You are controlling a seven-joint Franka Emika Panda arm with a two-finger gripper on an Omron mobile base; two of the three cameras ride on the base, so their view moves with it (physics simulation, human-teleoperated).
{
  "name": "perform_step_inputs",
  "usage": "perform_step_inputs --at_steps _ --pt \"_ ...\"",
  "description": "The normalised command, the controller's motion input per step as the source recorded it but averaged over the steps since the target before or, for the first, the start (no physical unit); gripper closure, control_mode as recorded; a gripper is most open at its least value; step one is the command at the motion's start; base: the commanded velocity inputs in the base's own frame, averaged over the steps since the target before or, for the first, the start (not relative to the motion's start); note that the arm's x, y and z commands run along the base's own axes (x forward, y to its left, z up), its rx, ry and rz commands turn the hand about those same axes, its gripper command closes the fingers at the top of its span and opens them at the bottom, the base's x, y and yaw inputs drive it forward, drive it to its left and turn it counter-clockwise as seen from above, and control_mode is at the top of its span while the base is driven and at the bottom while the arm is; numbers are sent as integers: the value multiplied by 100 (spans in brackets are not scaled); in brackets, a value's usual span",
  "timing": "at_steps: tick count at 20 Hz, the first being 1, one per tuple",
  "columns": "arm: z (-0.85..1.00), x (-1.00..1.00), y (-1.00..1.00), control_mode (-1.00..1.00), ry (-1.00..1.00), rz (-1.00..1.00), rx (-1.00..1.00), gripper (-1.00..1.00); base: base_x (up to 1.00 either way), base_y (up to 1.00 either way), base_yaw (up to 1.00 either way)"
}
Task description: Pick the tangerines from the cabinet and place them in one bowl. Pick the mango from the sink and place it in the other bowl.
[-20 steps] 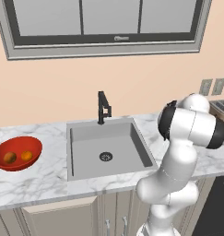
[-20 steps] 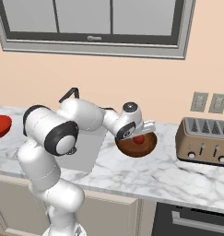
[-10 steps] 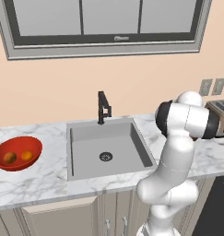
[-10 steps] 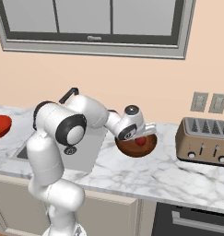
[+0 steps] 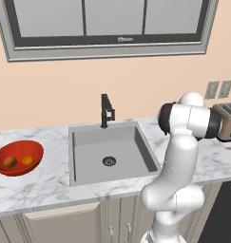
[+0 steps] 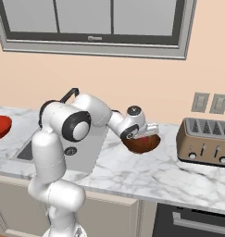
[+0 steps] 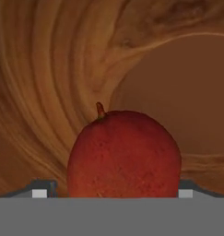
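The mango (image 7: 125, 154), red with a short stem, rests inside the dark brown bowl (image 7: 49, 92). My gripper (image 7: 113, 191) is open, its fingertips (image 7: 39, 190) standing wide on either side of the fruit. From the right base view, the gripper (image 6: 148, 134) reaches down into the brown bowl (image 6: 144, 144) on the counter right of the sink (image 5: 110, 152). Both tangerines (image 5: 10, 162) (image 5: 27, 160) lie in the red bowl (image 5: 17, 159) at the far left. The cabinet is below the counter.
A black faucet (image 5: 106, 110) rises behind the sink. A toaster (image 6: 204, 141) stands on the marble counter just right of the brown bowl, below two wall outlets (image 6: 209, 102). A window spans the wall above.
The jaws have opened and let go of the mango, which now lies in the brown bowl. The arm's elbow has shifted a little; the hand stays over the bowl.
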Motion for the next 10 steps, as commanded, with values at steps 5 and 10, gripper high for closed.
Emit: perform_step_inputs --at_steps 5,10 --pt "16 -13 -1 -100 -3 -6 3 -100 0 0 0" --pt "37 -32 4 -100 -8 -6 1 -100 0 0 0"
